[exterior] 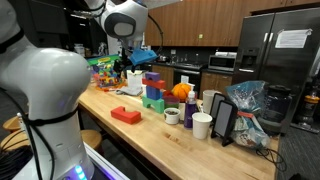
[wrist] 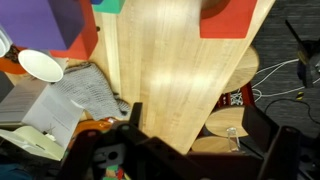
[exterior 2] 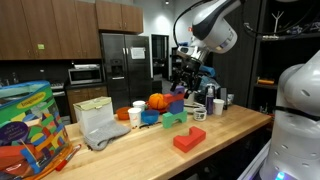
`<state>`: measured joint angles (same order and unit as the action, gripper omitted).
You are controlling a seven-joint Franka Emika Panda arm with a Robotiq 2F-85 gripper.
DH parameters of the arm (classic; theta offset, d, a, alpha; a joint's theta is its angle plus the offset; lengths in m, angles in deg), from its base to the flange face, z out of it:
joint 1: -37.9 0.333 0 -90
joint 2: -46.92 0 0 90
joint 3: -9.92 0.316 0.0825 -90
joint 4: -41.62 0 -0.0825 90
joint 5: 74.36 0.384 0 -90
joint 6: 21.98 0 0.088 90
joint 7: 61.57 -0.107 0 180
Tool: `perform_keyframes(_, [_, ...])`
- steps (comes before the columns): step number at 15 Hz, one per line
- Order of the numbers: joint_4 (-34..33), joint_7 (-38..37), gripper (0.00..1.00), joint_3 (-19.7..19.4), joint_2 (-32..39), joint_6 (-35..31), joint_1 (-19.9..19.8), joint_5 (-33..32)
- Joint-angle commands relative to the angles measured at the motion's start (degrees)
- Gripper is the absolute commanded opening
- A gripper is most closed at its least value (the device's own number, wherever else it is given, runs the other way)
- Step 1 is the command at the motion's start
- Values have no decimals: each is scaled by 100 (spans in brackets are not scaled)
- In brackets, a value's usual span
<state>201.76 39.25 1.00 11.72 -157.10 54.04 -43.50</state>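
My gripper (exterior: 131, 62) (exterior 2: 185, 72) hangs open, well above the wooden counter (exterior: 150, 135) (exterior 2: 140, 150), and holds nothing. In the wrist view the gripper (wrist: 198, 128) has its dark fingers (wrist: 134, 116) spread wide over the counter's edge (wrist: 160, 70). Nearest below it stand a stack of purple (exterior: 152, 78) (exterior 2: 176, 103), green (exterior: 154, 100) (exterior 2: 175, 121) and blue (exterior 2: 150, 117) blocks. A flat red block (exterior: 126, 115) (exterior 2: 188, 140) (wrist: 235, 15) lies apart toward the counter's edge. In the wrist view the purple block (wrist: 65, 25) is at the top left.
An orange pumpkin-like thing (exterior: 180, 92) (exterior 2: 158, 101), white cups (exterior: 202, 125) (exterior 2: 136, 117) (wrist: 40, 65), mugs (exterior: 172, 116) (exterior 2: 200, 112), a grey bag (exterior 2: 100, 125) (wrist: 80, 95), a colourful box (exterior 2: 25, 130) and a black stand (exterior: 225, 120) crowd the counter. Round wooden stools (wrist: 225, 120) stand below its edge.
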Motion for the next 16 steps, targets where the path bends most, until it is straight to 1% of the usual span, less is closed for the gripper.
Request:
perform_keyframes(1, [-9,75,100,-26,98,-157,52,262])
perform_keyframes(2, [-11,160,100,-42,210,-298,107,474])
perform_keyframes(3, [-16,190,100,-53,295,-369,138,556])
perform_keyframes(7, [-38,204,100,-63,379,-400,152,587])
perform_keyframes(8, [-41,172,100,5,453,-489,128,507])
perform_keyframes(12, [-35,-25,100,269,577,-429,-72,-65])
perform_keyframes(16, [-33,-235,100,367,479,-399,-221,-713])
